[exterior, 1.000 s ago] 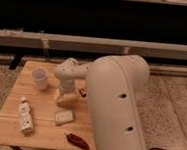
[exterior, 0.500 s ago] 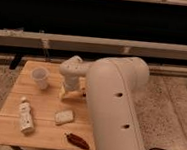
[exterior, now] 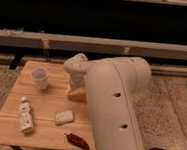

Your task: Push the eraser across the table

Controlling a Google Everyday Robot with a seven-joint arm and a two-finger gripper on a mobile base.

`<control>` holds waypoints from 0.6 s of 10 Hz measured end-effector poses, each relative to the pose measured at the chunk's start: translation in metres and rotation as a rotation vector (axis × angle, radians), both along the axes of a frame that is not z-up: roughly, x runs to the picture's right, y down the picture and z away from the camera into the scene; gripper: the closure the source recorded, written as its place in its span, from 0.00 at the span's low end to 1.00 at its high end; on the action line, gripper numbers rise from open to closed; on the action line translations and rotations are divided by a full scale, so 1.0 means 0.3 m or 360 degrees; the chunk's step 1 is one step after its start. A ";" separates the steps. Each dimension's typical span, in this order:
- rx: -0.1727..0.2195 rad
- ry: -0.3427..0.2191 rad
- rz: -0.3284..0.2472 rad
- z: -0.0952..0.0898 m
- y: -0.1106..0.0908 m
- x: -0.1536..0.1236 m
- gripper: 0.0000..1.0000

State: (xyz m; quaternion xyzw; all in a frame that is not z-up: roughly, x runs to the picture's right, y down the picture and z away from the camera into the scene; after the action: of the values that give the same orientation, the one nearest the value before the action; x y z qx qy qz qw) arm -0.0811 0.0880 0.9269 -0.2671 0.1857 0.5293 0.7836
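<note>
The eraser, a small white block, lies on the honey-coloured wooden table near its front middle. My gripper hangs from the big white arm over the middle right of the table. It is a little behind and to the right of the eraser and apart from it. A tan tip shows at the gripper's lower end, close to the tabletop.
A clear plastic cup stands at the back left. A white bottle lies at the front left. A dark red oblong thing lies at the front edge. The arm hides the table's right side. Dark wall and rails stand behind.
My gripper has moved a little to the right and towards the back of the table, away from the eraser. The eraser, cup and bottle have not moved.
</note>
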 end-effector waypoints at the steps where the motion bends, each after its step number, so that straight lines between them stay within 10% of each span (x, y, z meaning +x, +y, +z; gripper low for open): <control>1: 0.0007 0.0014 0.0000 0.005 -0.012 0.015 0.20; 6: 0.0046 0.0121 0.0021 0.032 -0.086 0.148 0.20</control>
State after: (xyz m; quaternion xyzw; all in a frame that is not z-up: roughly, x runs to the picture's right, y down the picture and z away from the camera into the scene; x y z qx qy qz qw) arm -0.0367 0.0621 0.9365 -0.2366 0.2059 0.5468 0.7763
